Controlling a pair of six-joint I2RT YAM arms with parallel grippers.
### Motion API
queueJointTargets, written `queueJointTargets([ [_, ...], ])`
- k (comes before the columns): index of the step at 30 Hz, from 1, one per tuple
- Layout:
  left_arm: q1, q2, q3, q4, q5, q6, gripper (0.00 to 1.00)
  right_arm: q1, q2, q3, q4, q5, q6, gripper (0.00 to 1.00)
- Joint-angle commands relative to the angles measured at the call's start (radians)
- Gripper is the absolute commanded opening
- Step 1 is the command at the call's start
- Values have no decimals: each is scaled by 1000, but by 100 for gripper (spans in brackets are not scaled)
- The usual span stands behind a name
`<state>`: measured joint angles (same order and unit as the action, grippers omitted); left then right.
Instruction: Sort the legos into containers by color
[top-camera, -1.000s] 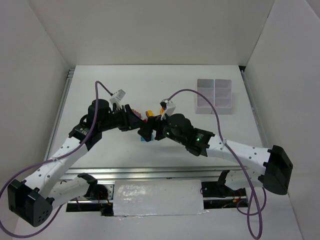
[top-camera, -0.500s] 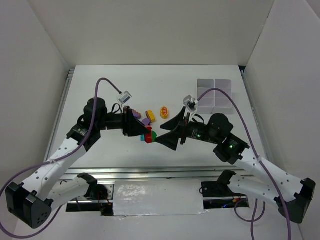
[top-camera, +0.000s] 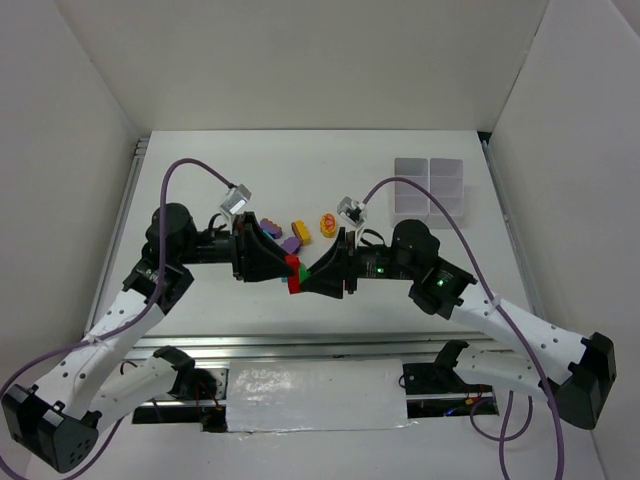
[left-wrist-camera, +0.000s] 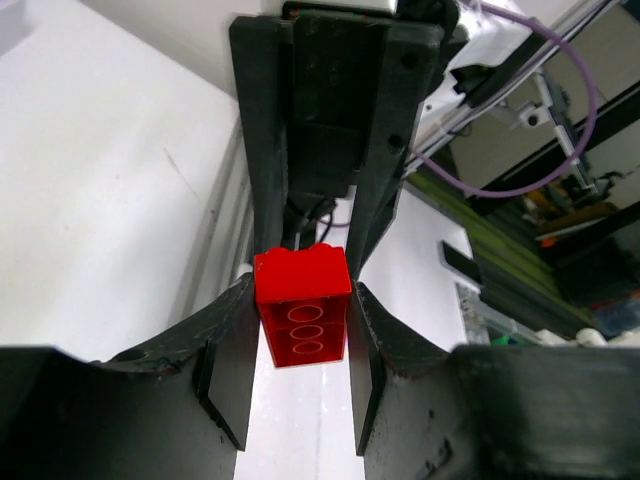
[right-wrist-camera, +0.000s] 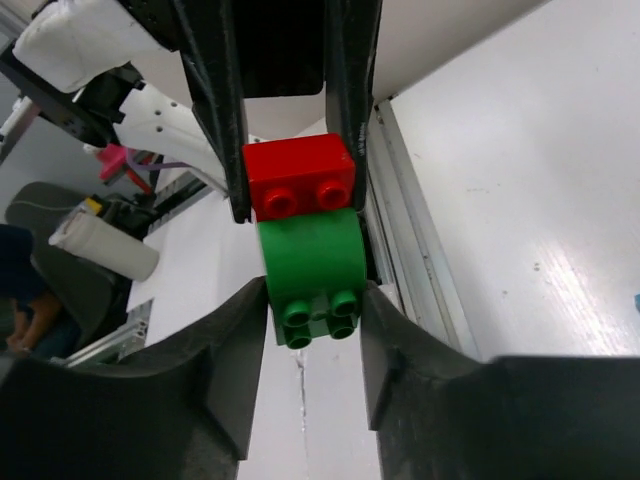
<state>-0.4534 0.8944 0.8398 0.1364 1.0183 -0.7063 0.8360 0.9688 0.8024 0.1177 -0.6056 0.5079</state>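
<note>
Two-arm meeting now over middle of table (top-camera: 200, 180), tighter than half second ago, well apart from tray (top-camera: 430, 190) at far right. Clamps left gripper (left-wrist-camera: 300, 375) on red brick (left-wrist-camera: 302, 318), right gripper (right-wrist-camera: 312, 335) on green brick (right-wrist-camera: 312, 265). Stuck together; means pulling apart before sorting.
</note>
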Motion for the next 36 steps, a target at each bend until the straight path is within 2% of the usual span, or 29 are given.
queueJointTargets([
  [1, -2, -29, -5, 77, 49, 4, 0, 2, 13, 8, 53, -31, 3, 41],
  [5, -1, -12, -4, 71, 45, 4, 0, 6, 13, -12, 158, -108, 39, 27],
  [6, -1, -9, -4, 68, 43, 5, 0, 8, 7, -28, 181, -141, 50, 17],
  [7, -1, 0, -4, 60, 39, 4, 0, 8, 2, -34, 225, -152, 61, 0],
  [9, -1, 6, 4, 39, 17, 10, 0, 8, -10, -40, 237, -166, 69, 0],
  [13, -2, 32, 38, -46, -8, 57, 0, -3, -51, -49, 157, -125, -2, 0],
  [22, 12, 6, 30, -34, 26, 67, 0, -135, -134, -108, 117, -183, -57, 0],
  [29, 44, 0, 22, -2, 9, 45, 0, -146, -84, -137, 247, -278, 9, 0],
  [30, 47, 1, 22, 8, 14, 36, 0, -149, -84, -129, 225, -222, 1, 0],
  [31, 48, 5, 37, -24, 13, 45, 0, -149, -88, -120, 133, -159, -34, 0],
  [32, 48, 8, 60, -93, -38, 79, 0, -149, -93, -91, 72, -57, -40, 0],
  [33, 48, 12, 132, -195, -90, 187, 0, -149, -84, -68, -43, 187, -42, 0],
  [34, 48, 12, 171, -395, -168, 235, 0, -149, -68, -5, -103, 322, -40, 0],
  [35, 48, 14, 203, -481, -351, 270, 0, -149, -15, 30, -174, 462, -26, 0],
  [36, 48, 18, 253, -548, -465, 301, 0, -162, 20, 70, -281, 704, 9, 0],
])
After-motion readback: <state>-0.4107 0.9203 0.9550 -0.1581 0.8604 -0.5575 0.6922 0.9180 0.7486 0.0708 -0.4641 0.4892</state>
